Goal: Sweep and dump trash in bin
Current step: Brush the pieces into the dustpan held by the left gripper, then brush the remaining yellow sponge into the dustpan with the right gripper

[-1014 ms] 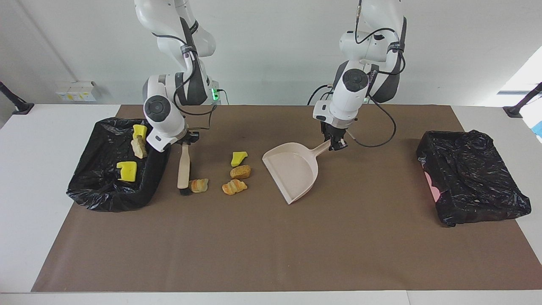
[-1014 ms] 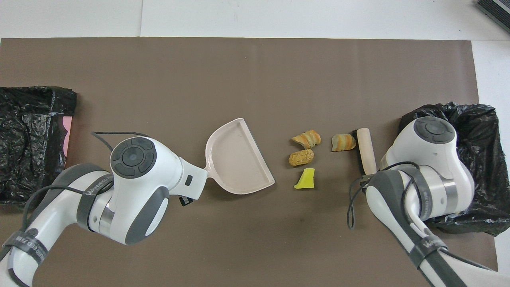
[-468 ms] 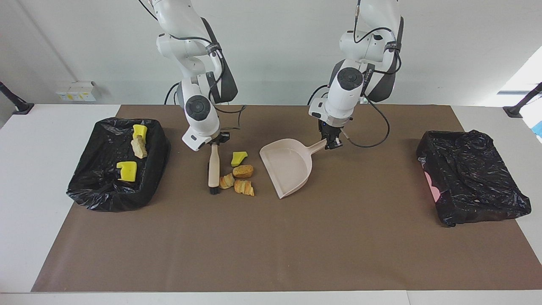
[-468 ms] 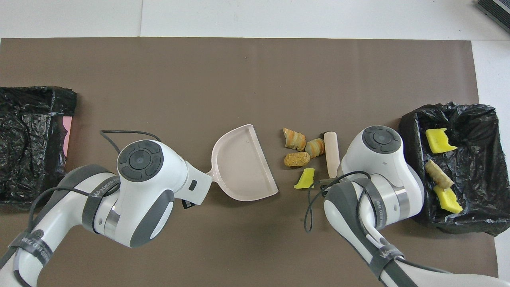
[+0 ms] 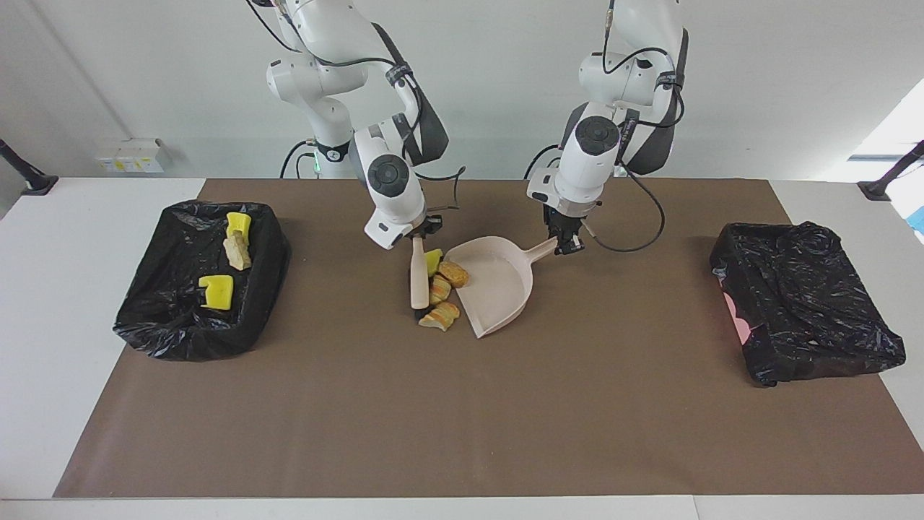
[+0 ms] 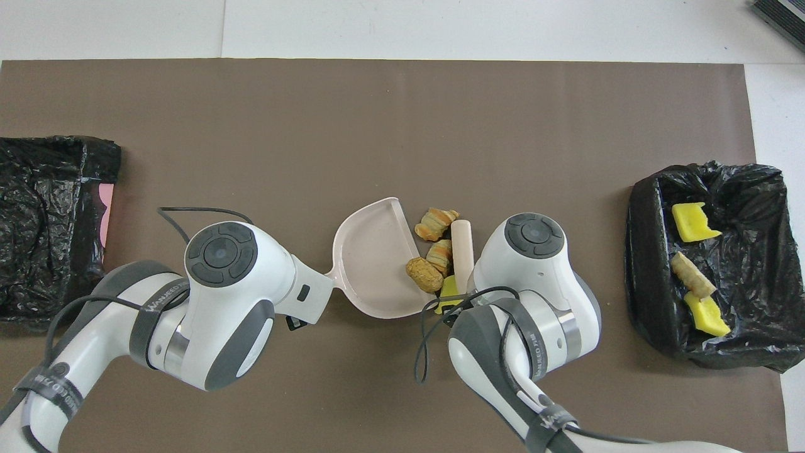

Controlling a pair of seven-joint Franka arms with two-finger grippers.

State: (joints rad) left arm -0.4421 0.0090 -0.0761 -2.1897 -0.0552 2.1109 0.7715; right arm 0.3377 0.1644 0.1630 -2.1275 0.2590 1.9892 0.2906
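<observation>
Four scraps of trash, a yellow sponge chunk (image 5: 434, 260) and three tan bread lumps (image 5: 441, 315), crowd the beige plastic dustpan (image 5: 498, 289) mouth at mid-table. Right gripper (image 5: 421, 232) is clamped on the beige hand brush (image 5: 417, 278); left gripper (image 5: 565, 242) clamps the pan handle. The lump farthest from the robots sits off the pan's lip and may slip past. Three more scraps lie in the black-lined bin (image 5: 180, 339).

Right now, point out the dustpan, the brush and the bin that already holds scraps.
dustpan (image 5: 498, 289): facing view, bare pan floor.
brush (image 5: 417, 276): facing view, middle of the beige handle.
bin with scraps (image 5: 162, 326): facing view, black liner's wall.
</observation>
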